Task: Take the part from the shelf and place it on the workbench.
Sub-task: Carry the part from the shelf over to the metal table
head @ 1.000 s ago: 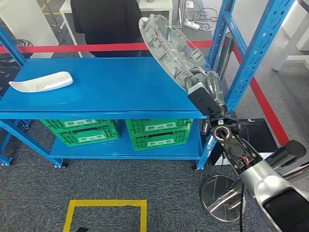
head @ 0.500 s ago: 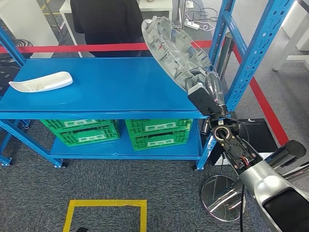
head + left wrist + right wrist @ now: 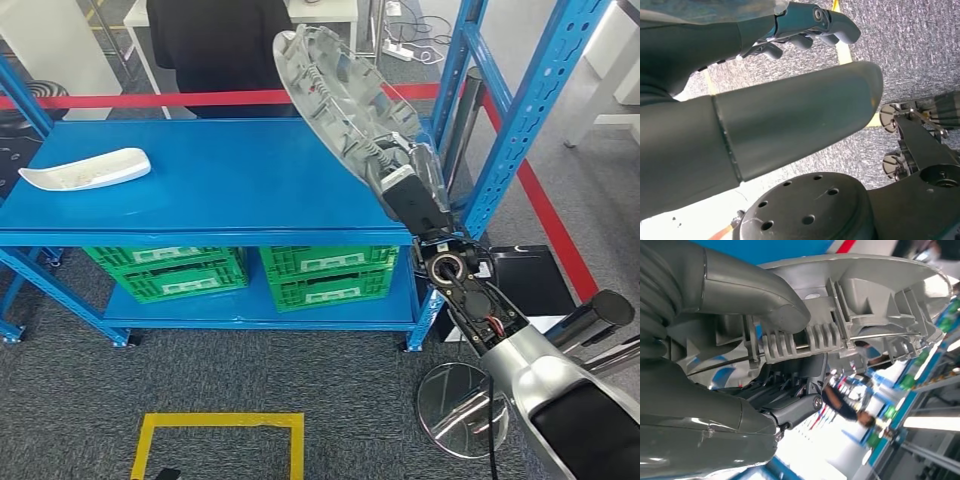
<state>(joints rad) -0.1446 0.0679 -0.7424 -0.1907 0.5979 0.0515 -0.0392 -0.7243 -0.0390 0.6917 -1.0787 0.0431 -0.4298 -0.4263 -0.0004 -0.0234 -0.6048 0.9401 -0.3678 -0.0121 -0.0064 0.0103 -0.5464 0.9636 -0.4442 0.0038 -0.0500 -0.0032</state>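
The right hand [image 3: 407, 195] gripped one end of the long grey ribbed plastic part [image 3: 340, 90], a moulded shell with its ribs and clips turned up toward the head camera. It held the part in the air above the right end of the blue metal shelf [image 3: 226, 180], tilted, with the far end reaching up and back toward the shelf's rear edge and touching nothing. In the right wrist view the thick grey thumb [image 3: 764, 300] lay pressed across the part's ribbed inner face [image 3: 851, 305] while darker fingers [image 3: 794, 407] closed in from the other side (a firm clamp, as far as could be seen).

The left hand [image 3: 798, 25] hung low over grey carpet with its dark fingers curled inward and nothing in them.

Near the left end of the shelf's top board, about midway between its front and rear edges, lay a white curved plastic panel [image 3: 87, 168], well apart from the held part. On the lower shelf board stood two stacks of two green slatted plastic crates [image 3: 249, 272] side by side. Behind the shelf's rear edge stood a person in a dark top [image 3: 219, 45], beyond a red barrier tape stretched above the floor [image 3: 151, 99]. A yellow taped square [image 3: 219, 440] marked the carpet in front of the shelf.
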